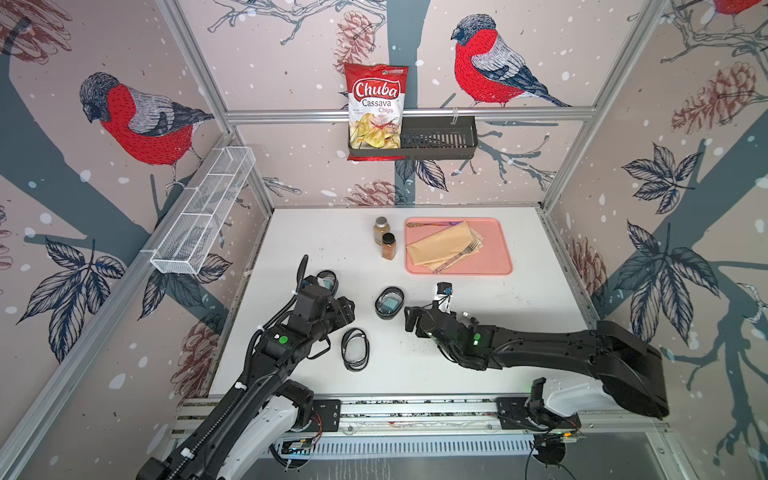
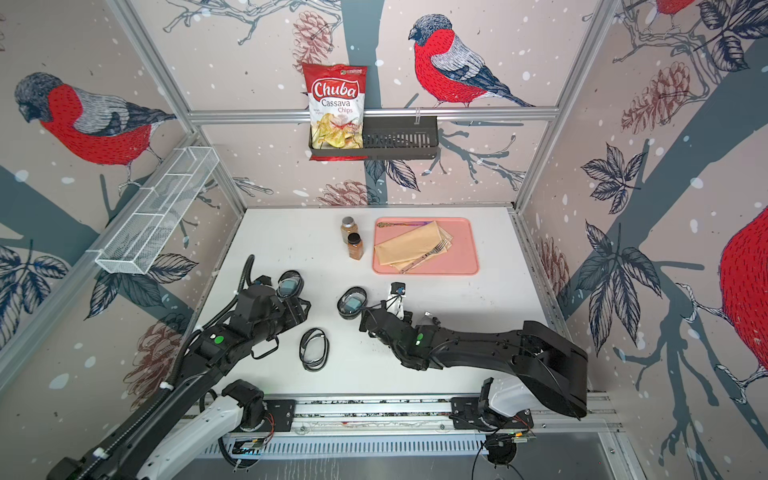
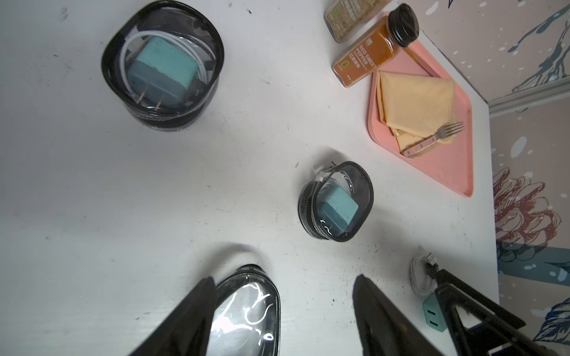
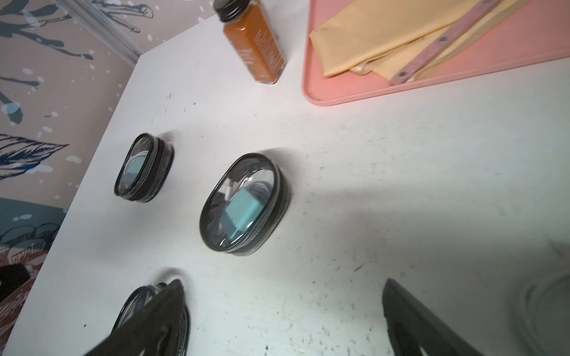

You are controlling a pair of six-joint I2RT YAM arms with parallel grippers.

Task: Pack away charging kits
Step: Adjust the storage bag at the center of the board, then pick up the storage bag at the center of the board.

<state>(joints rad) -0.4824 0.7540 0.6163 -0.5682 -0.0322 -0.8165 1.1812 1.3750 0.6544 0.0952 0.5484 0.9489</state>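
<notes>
left gripper (image 3: 283,279) and right gripper (image 4: 283,281) gape empty above scuffed white table (image 1: 519,299) within bird-papered walls (image 1: 124,116).

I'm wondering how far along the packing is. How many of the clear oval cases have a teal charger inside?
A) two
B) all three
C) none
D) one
A: the farthest case and the middle case each show teal inside, the nearest case looks empty, and the third charger lies outside any case.
</notes>
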